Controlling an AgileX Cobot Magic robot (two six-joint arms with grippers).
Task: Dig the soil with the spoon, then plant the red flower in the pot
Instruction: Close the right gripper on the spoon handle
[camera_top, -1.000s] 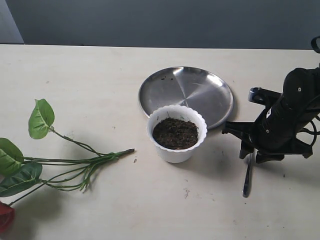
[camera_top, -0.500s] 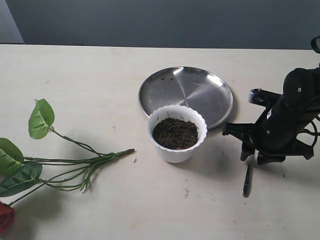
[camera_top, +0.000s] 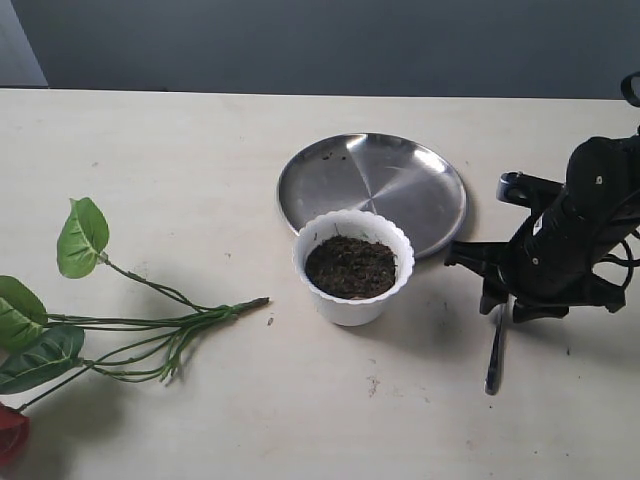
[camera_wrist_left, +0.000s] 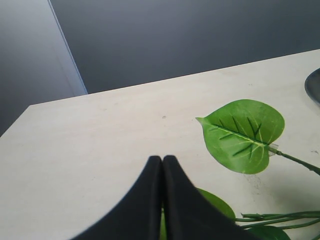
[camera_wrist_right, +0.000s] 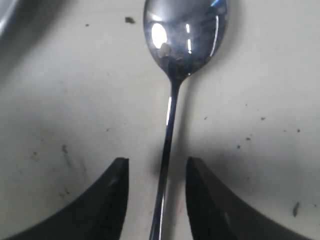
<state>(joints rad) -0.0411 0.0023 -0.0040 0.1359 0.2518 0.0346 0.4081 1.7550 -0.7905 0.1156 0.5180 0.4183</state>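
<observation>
The white scalloped pot (camera_top: 352, 306) stands mid-table with dark soil (camera_top: 350, 267) inside. To its right the silver spoon (camera_top: 494, 352) lies flat on the table. My right gripper (camera_top: 508, 308) hangs low over the spoon's handle. In the right wrist view the right gripper (camera_wrist_right: 156, 161) is open, and the thin spoon handle (camera_wrist_right: 167, 145) runs between its fingers untouched, bowl pointing away. The red flower (camera_top: 8, 432) lies at the far left with its green stems (camera_top: 150, 330) pointing toward the pot. My left gripper (camera_wrist_left: 162, 158) is shut and empty above a green leaf (camera_wrist_left: 245, 135).
A shiny round steel plate (camera_top: 372, 185) sits just behind the pot, touching its far rim in the view. Small soil crumbs dot the table around the spoon. A dark wall rises behind the table's far edge.
The right gripper has barely shifted over the spoon handle and its jaws stand equally wide. Nothing else has moved.
</observation>
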